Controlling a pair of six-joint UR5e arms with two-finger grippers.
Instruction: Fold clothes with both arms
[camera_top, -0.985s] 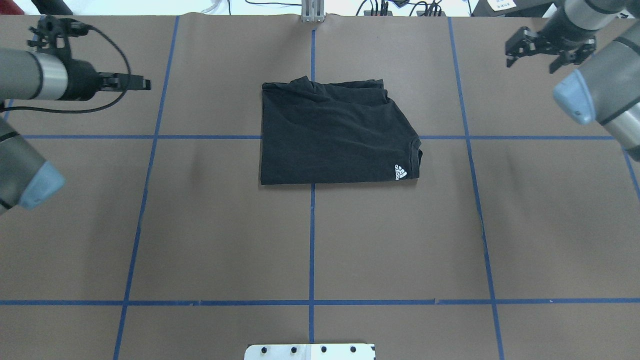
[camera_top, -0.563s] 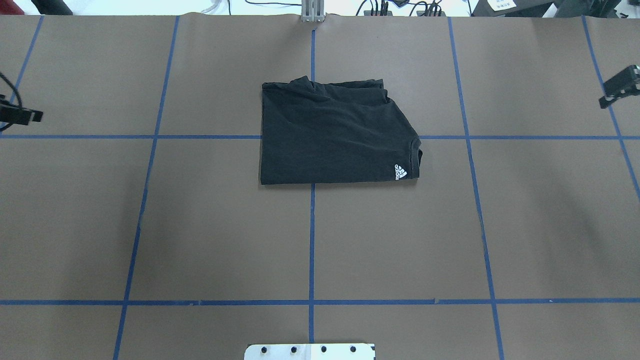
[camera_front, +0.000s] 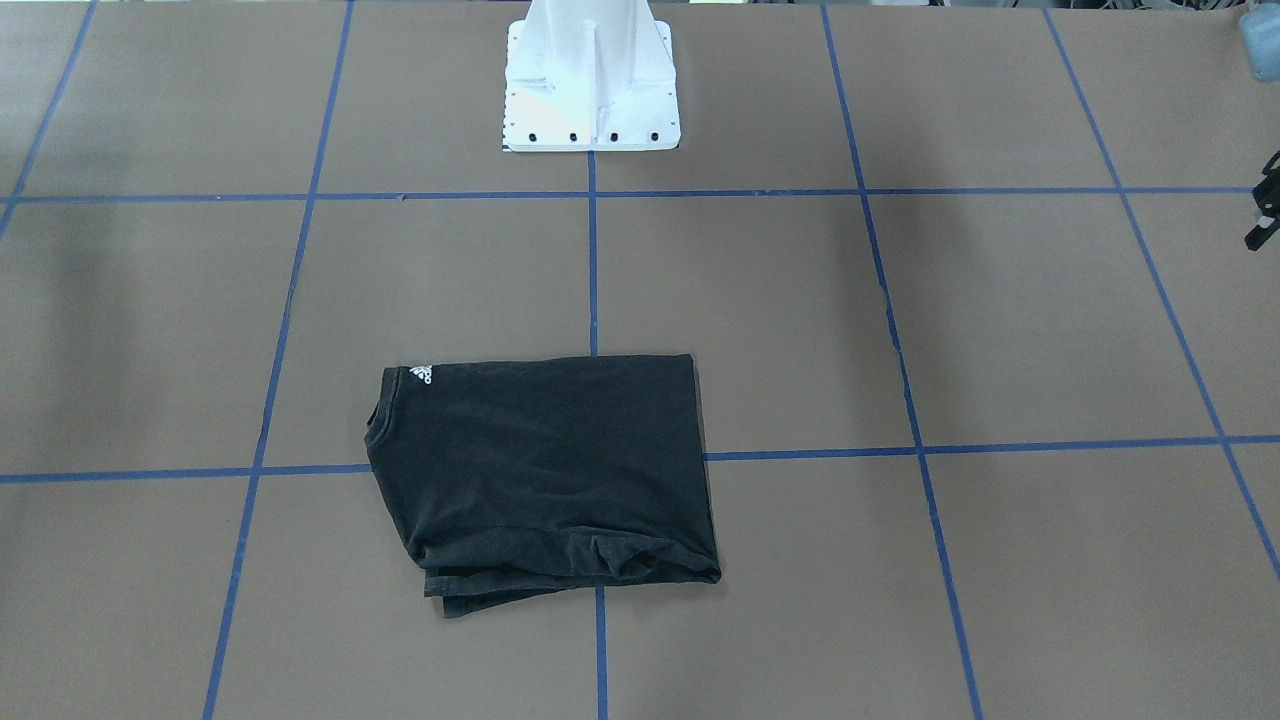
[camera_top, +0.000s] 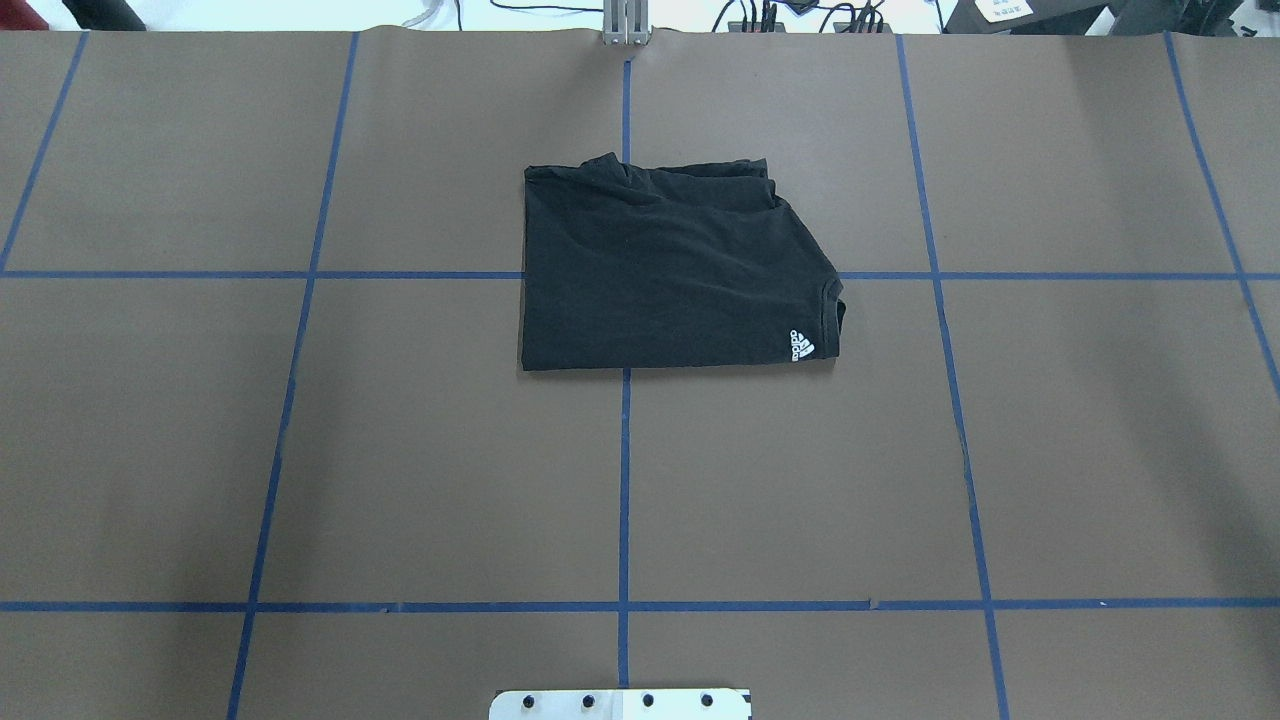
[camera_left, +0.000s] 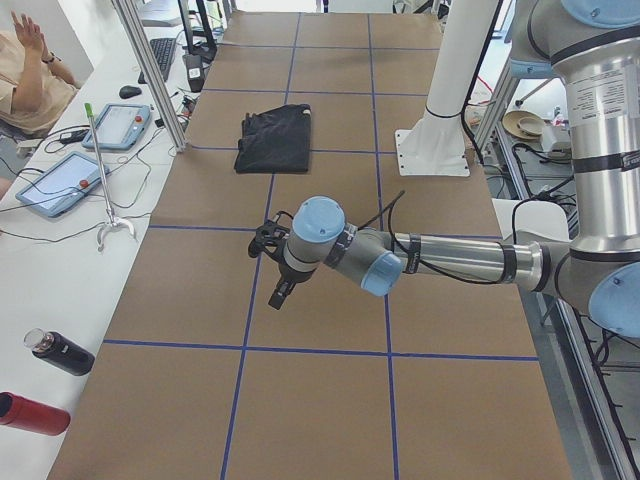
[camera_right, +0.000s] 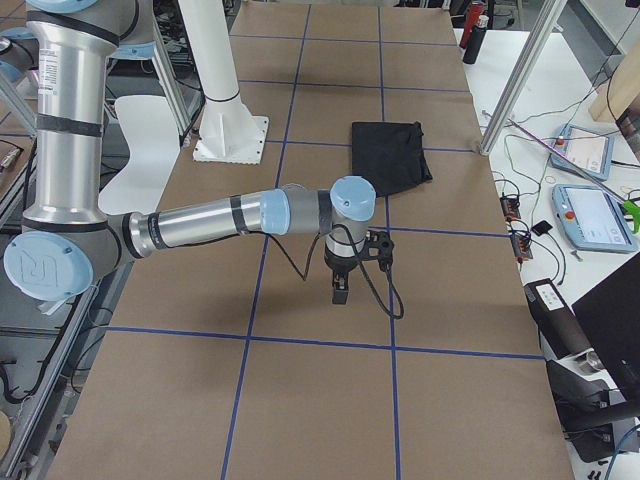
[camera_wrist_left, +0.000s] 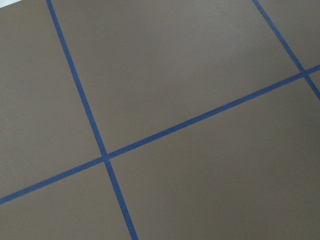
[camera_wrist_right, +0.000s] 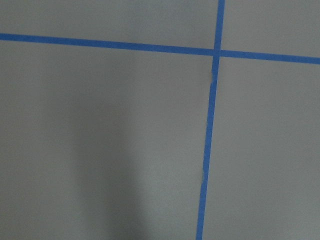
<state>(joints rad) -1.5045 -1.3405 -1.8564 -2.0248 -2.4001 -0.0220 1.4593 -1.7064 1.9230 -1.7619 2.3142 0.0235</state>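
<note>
Brown desk (camera_top: 400, 450), blue tape grid (camera_top: 623, 480). Black t-shirt (camera_top: 670, 280) lies folded, out from the pedestal base (camera_top: 620, 703). Left arm (camera_left: 440, 262) and right arm (camera_right: 200, 225) hover well aside of the base; jaws seemingly empty, spread cannot be told.

Shirt (camera_top: 670, 270): flat on the surface (camera_top: 400, 450), mid-width, over a tape crossing (camera_top: 626, 275), on the half far from the robot.
Base (camera_top: 620, 703): at the surface's robot-side edge, in line with the shirt.
Left claw (camera_left: 278, 297): above the surface, well apart to the shirt's left.
Right claw (camera_right: 340, 292): above the surface, well apart to the shirt's right.
Logo (camera_top: 802, 345): at the shirt's near right corner.
</note>
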